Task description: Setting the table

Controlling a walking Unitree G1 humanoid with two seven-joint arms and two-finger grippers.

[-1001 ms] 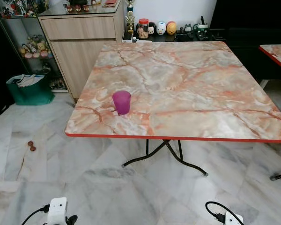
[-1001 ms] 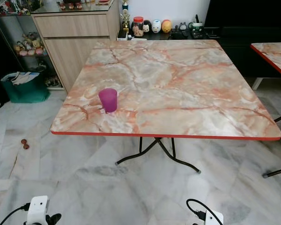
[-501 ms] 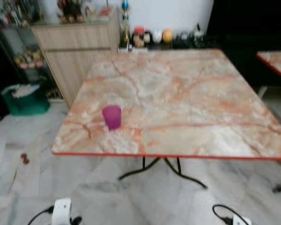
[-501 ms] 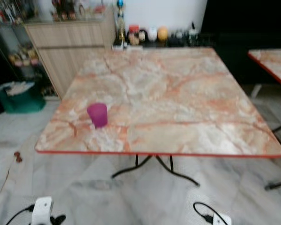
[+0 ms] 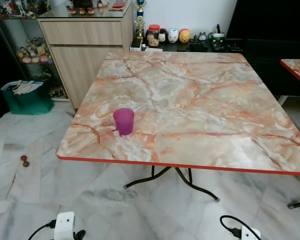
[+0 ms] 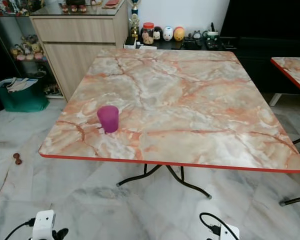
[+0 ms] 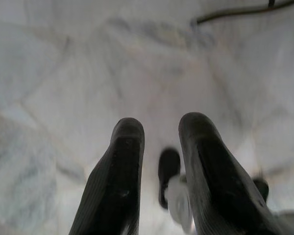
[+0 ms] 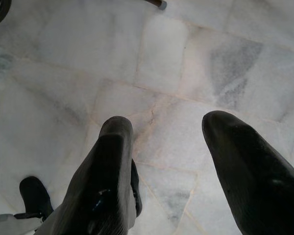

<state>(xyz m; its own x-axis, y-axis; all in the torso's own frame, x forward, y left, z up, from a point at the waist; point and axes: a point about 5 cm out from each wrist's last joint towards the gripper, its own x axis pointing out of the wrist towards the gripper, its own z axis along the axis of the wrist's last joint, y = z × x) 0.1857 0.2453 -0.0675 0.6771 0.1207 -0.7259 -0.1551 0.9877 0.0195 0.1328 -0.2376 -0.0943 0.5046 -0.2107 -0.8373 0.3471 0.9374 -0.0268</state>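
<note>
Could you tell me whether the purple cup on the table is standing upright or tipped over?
Upright: the purple cup stands on its base near the table's front-left corner, rim facing up.

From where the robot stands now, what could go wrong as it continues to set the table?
1. The purple cup stands near the table's red front edge; a careless reach might knock it off.
2. The table's black legs spread over the marble floor, so stepping closer could catch a foot.
3. The left gripper and right gripper hang open and empty, so nothing is ready to place.
</note>
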